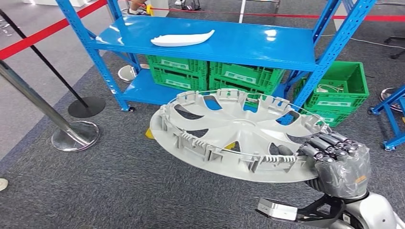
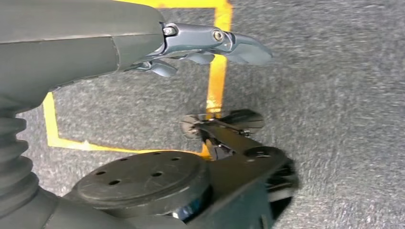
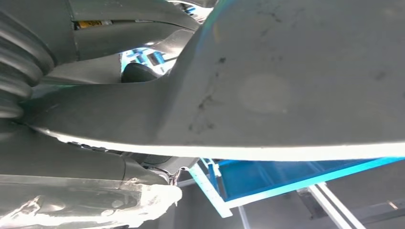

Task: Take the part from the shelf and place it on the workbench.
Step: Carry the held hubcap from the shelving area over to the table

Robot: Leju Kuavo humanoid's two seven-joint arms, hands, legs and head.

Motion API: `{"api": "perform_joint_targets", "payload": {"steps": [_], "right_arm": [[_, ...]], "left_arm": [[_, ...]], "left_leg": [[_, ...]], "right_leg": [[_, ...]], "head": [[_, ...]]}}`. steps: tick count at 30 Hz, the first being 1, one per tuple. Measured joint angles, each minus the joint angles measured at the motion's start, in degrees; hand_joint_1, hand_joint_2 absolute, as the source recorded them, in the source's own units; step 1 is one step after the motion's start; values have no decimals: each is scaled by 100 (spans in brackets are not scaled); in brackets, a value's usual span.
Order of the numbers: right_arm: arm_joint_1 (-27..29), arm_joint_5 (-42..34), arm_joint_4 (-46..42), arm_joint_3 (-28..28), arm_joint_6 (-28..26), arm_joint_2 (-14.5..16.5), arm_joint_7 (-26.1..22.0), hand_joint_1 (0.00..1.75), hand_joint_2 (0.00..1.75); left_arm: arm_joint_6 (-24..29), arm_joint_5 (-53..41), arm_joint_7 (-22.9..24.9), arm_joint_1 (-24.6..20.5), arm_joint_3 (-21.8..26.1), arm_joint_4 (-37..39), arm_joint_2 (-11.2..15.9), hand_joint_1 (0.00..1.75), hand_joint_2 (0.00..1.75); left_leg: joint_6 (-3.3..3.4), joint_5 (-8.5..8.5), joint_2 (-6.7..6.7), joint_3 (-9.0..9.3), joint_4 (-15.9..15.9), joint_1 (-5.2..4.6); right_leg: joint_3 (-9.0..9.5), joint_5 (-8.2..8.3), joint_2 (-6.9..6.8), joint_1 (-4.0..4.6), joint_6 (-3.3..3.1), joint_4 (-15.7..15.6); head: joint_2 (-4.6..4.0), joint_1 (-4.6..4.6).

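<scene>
**Wheel cover carried off the shelf in our right hand**

We had the grey wheel cover off the shelf and out in the air in front of us, inner side up, tilted a little so its far rim sat higher than the edge we held. Our right hand gripped it at the near right rim, dark fingers curled over the top of the lip with the thumb underneath, as the right wrist view suggested, where the cover's smooth underside pressed right against the palm. We judged a rim grip was chosen because the disc is too broad and flat to be taken anywhere else; held by one edge it would lever hard on the fingers, so any quick swing could make it slip or droop.

Beyond the fingers, past the cover's far edge, stood the blue shelf, with a white curved part lying on its top board and green crates stacked beneath. Another green crate sat beside the shelf's right post.

Our left hand hung over the grey carpet and a yellow floor marking, fingers loosely apart and holding nothing.

The surface we were meant to reach was not before us, so we judged the placing step was yet to come and would need a turn.
</scene>
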Motion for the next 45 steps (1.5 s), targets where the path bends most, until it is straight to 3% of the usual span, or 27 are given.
{"api": "perform_joint_targets", "payload": {"steps": [1,2,4,5,7,9,11,14,16,17,18,20,21,22,24,25,27,29,31,33,35,37,39,40,42,44,45], "right_arm": [[-5,7,4,5,-1,1,1,175,175],[-10,14,10,15,-1,4,-1,175,175],[-39,39,20,39,-4,12,-8,175,175],[-64,57,23,53,-7,15,-13,175,175],[-118,95,25,88,-11,16,-21,175,175],[-165,112,28,137,-12,17,-25,175,175],[-196,114,34,182,-13,18,-23,175,175],[-210,140,56,236,-13,18,-3,175,175],[-216,166,77,273,-13,18,16,175,175],[-221,176,88,290,-13,18,23,175,175],[-230,184,96,303,-14,18,26,175,175],[-264,196,100,318,-17,15,30,175,175],[-289,203,94,320,-19,13,33,175,175],[-314,210,91,320,-21,11,38,175,175],[-354,221,84,329,-25,10,54,175,175],[-365,221,86,338,-25,11,66,175,175],[-373,220,92,359,-27,11,91,175,175],[-371,219,100,378,-29,11,107,175,175],[-370,227,104,400,-28,13,117,175,175],[-369,249,107,425,-27,14,132,175,175],[-368,271,107,445,-27,11,145,175,175],[-372,284,104,458,-27,5,149,175,175],[-383,286,103,470,-29,2,148,175,175],[-391,285,103,478,-29,4,149,175,175],[-396,282,103,483,-29,4,151,175,175],[-387,284,103,490,-29,5,154,175,175],[-384,285,105,496,-29,5,157,175,175]], "left_arm": [[-24,-3,0,5,-1,0,7,0,175],[-52,-7,0,10,-2,0,15,0,175],[-114,-26,0,1,-4,0,31,0,175],[-141,-34,0,-12,-3,1,38,0,175],[-179,-44,0,-29,-2,5,39,0,175],[-192,-45,0,-11,-1,9,42,0,175],[-196,-44,0,9,-3,12,52,0,175],[-234,-41,0,1,-4,20,63,0,175],[-270,-35,0,8,-4,32,63,0,175],[-282,-32,0,14,-4,41,62,0,175],[-291,-28,0,15,-4,49,59,0,175],[-305,-26,-1,-3,-3,64,18,0,175],[-317,-21,-2,-20,-2,75,-11,0,175],[-337,-16,-3,-31,0,93,-30,0,175],[-376,-3,-5,-20,-1,128,-57,0,175],[-391,-1,-8,-1,-2,140,-56,0,175],[-399,3,-11,18,-7,158,-49,0,175],[-399,7,-13,4,-8,181,-31,0,175],[-388,10,-13,-4,-7,195,-9,0,175],[-357,12,-13,11,-9,196,16,0,175],[-324,14,-13,11,-10,191,17,0,175],[-310,14,-14,-9,-7,184,18,0,175],[-307,14,-15,-8,-4,179,31,0,175],[-307,14,-15,1,-5,178,34,0,175],[-306,15,-15,8,-6,177,44,0,175],[-299,16,-15,3,-6,176,64,0,175],[-291,16,-15,2,-6,174,74,0,175]], "left_leg": [[-14,2,14,16,71,2],[-31,100,43,155,-89,8],[-86,365,246,659,-830,22],[-79,457,340,861,-1159,29],[10,507,396,987,-1420,23],[133,544,261,935,-1394,8],[211,583,157,896,-1385,6],[293,655,-16,802,-1388,-12],[324,699,-160,745,-1388,-54],[334,718,-236,733,-1388,-79],[344,733,-313,732,-1389,-101],[350,763,-456,729,-1393,-116],[336,785,-525,706,-1393,-98],[308,810,-598,671,-1396,-71],[236,876,-733,615,-1431,-33],[219,880,-683,595,-1434,-46],[184,676,-359,464,-1195,-84],[97,274,-52,154,-546,-69],[-9,84,19,-77,-29,-17],[-124,265,75,76,-240,46],[-252,543,318,494,-906,117],[-202,645,482,698,-1250,149],[-35,637,375,664,-1224,137],[24,635,311,644,-1208,128],[120,662,195,594,-1190,107],[199,704,80,541,-1196,77],[223,724,9,513,-1198,57]], "right_leg": [[-31,17,-66,0,10,9],[-60,31,-132,-6,26,25],[-119,39,-257,-9,84,84],[-147,29,-307,-2,114,131],[-182,9,-399,26,157,186],[-189,-6,-454,6,177,200],[-275,-197,-277,-30,220,411],[-727,-815,67,-35,235,1484],[-901,-951,127,2,159,1925],[-829,-852,153,38,88,1821],[-648,-657,212,94,-11,1504],[-209,-258,503,240,-295,690],[-68,-146,632,299,-414,398],[-5,-104,711,339,-495,244],[35,-64,621,342,-533,97],[86,-9,540,319,-502,-6],[186,103,361,248,-418,-204],[173,130,173,204,-321,-230],[106,106,-18,153,-238,-161],[30,57,-182,82,-130,-50],[-44,-24,-328,36,12,84],[-90,-124,-444,37,123,195],[-73,-188,-529,37,180,227],[-61,-229,-501,26,210,245],[-157,-495,-225,-11,248,534],[-450,-956,70,-25,242,1250],[-617,-1140,116,-22,218,1633]], "head": [[0,0],[0,-1],[0,-7],[0,-10],[0,-1],[0,14],[0,19],[0,32],[0,31],[1,29],[1,28],[1,4],[0,-13],[0,-32],[1,-46],[1,-50],[1,-85],[0,-121],[0,-126],[0,-131],[0,-147],[0,-116],[0,-51],[0,-30],[0,-14],[0,-4],[0,0]]}}
